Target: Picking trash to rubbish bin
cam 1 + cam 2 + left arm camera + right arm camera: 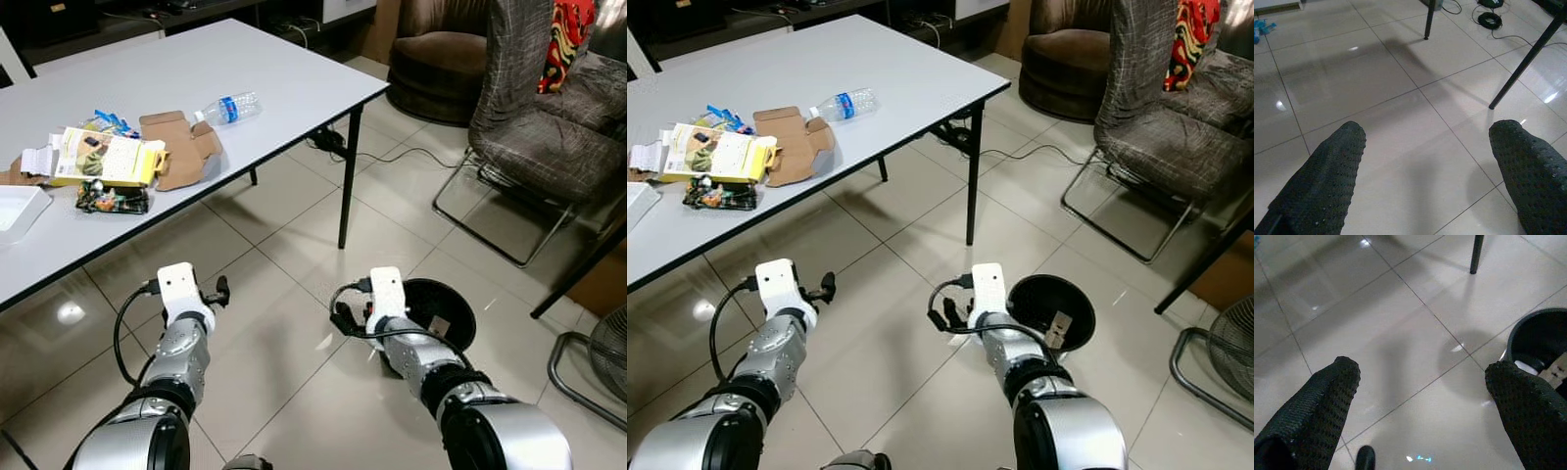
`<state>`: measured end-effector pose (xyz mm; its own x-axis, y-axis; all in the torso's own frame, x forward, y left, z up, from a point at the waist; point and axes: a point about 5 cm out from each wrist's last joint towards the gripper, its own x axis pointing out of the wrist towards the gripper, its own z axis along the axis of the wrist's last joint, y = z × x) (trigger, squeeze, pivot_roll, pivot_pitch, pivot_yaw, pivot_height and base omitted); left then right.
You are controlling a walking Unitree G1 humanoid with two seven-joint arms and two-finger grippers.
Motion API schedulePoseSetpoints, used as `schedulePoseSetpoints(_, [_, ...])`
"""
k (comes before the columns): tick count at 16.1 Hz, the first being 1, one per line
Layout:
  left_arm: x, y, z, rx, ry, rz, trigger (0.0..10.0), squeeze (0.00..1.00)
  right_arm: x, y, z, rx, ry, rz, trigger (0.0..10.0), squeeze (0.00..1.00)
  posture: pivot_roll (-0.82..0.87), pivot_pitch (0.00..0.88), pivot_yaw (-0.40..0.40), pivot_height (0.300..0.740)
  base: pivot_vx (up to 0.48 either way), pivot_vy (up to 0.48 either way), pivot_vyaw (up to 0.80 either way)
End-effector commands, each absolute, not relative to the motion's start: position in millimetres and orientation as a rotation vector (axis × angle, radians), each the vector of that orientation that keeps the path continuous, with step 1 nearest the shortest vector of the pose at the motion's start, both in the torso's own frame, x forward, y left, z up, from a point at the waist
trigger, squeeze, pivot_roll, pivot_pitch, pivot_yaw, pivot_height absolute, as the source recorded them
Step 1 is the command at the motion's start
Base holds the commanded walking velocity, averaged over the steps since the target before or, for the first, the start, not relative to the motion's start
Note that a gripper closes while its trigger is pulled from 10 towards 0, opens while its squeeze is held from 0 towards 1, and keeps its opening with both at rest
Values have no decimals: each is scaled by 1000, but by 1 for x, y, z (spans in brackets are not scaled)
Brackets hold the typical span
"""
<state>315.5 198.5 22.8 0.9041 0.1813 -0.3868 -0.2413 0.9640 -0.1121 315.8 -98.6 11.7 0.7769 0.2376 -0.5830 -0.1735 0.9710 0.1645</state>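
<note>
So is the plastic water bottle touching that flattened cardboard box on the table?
Touching. In the left eye view the water bottle's cap end meets the upper flap of the cardboard box, with no strip of table showing between them.

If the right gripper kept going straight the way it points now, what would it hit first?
Probably the tiled floor: the open right gripper aims down at bare tile, with the black bin off to one side.
</note>
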Motion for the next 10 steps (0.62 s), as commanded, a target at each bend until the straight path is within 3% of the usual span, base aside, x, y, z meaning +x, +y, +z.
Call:
schedulePoseSetpoints(1, [313,198,19,-146,411,218,10000,0,314,-101,9,128,656,206,10000,0,-16,0,28,740,0,0,0])
schedulePoseSetpoints(10, [292,197,-3,-137,481,236,10000,0,310,-102,6,17,616,243,10000,0,-17,0,9,740,0,0,0])
